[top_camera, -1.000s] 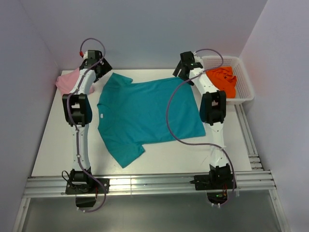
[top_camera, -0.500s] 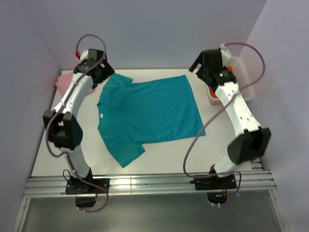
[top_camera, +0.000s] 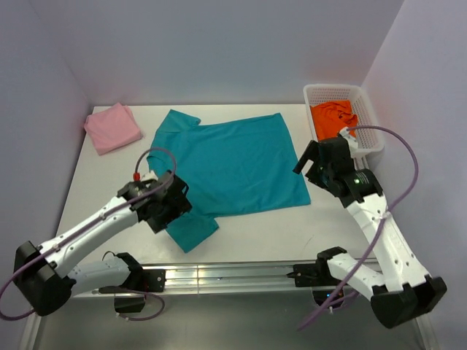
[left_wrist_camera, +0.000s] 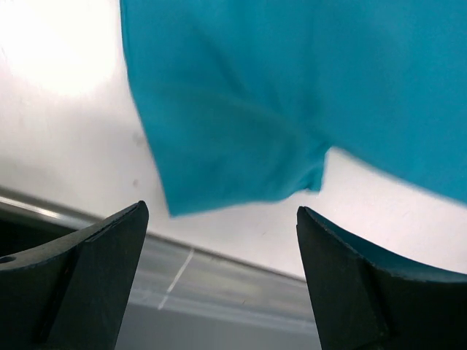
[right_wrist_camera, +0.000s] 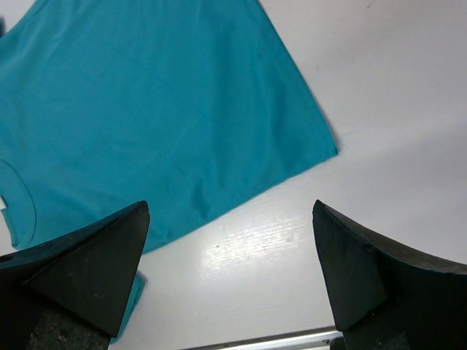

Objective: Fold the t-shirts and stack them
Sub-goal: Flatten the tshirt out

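1. Since half a second ago, both my arms are pulling back from the far side of the table (top_camera: pixel 248 235) toward the near side.
2. My left gripper (left_wrist_camera: pixel 220 211) is now hovering over the near sleeve (left_wrist_camera: pixel 219 131) of the teal t-shirt (top_camera: pixel 233 160). Its fingers are standing wide apart, holding nothing.
3. My right gripper (right_wrist_camera: pixel 230 206) is hanging above the teal t-shirt's near right corner (right_wrist_camera: pixel 332 151), also spread wide and gripping nothing.
4. The teal t-shirt is lying spread flat in the middle of the table.
5. The pink t-shirt (top_camera: pixel 112 127) is lying folded at the far left, and the orange t-shirt (top_camera: pixel 334 120) is sitting bunched in the basket (top_camera: pixel 370 120) at the far right.
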